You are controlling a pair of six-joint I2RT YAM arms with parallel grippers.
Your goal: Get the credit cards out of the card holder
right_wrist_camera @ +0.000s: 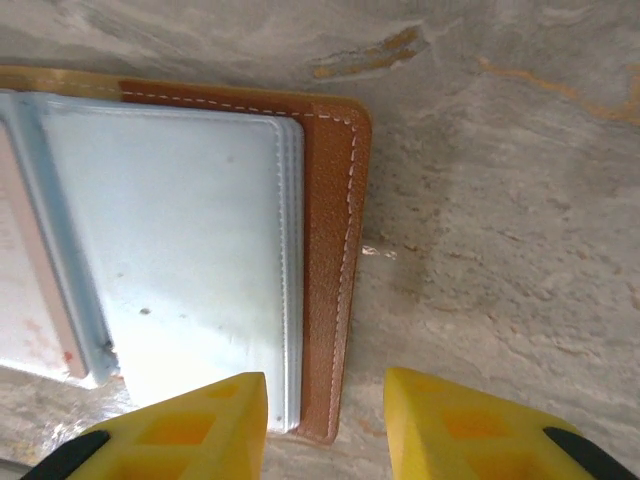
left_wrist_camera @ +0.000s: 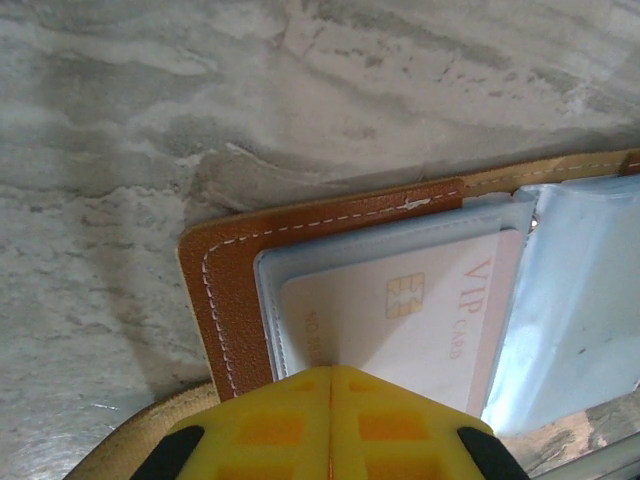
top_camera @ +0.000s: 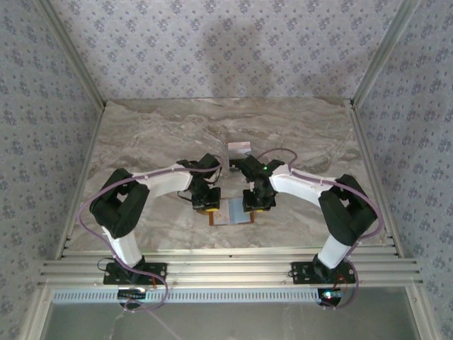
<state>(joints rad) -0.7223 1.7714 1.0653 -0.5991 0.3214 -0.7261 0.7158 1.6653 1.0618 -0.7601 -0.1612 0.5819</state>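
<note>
Left gripper [left_wrist_camera: 330, 405] shut, yellow tips together, seemingly pressing on the left leaf of the open card holder [left_wrist_camera: 225, 270], which lies at the middle of the near edge of the bench [top_camera: 141, 127]. Right gripper [right_wrist_camera: 325, 410] part open, holding nothing, tips astride the holder's right border. Pale credit card [left_wrist_camera: 420, 320] in its clear sleeve looks light, stiff and slick: probably best pinched at an exposed short edge.
</note>
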